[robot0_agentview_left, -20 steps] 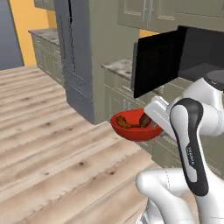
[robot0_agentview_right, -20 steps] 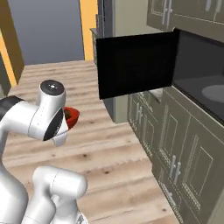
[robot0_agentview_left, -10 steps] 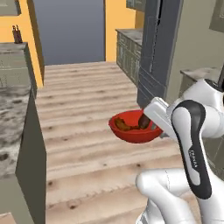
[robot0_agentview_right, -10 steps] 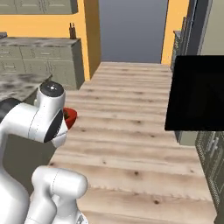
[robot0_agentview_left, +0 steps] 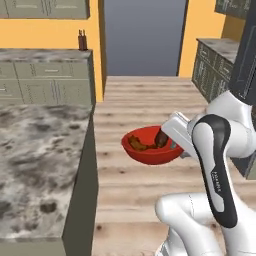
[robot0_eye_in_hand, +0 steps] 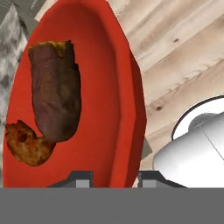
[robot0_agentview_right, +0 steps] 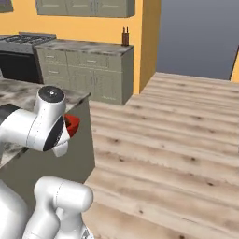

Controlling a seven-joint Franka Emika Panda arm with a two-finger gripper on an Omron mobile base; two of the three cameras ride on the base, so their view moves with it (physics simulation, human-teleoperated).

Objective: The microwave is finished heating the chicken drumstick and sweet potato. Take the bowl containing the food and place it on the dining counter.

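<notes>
Bowl is off the ground, carried in the air over the wood floor, just right of the dining counter edge. Not yet above the marble. It sits roughly level in the left base view

Food is in it: one long dark brown lump, one smaller orange-brown lump touching its lower end. Nothing spilled that I can see

My end effector is clamped on the bowl's rim: in the hand view one finger tip rises inside the red wall, the other outside it, rim between them. Narrow gap, closed onto the wall

In the right base view a sliver of red peeks past the arm's elbow, beside the counter corner

Progress, as I judge it: retrieval is done and the bowl is out and in hand. Left to do: bring it across over the marble top, lower it, let go. The counter surface near me looks bare, so a spot close to the edge should do

Risk I'd watch: a rim pinch on a glossy bowl may tip on the way down
</notes>
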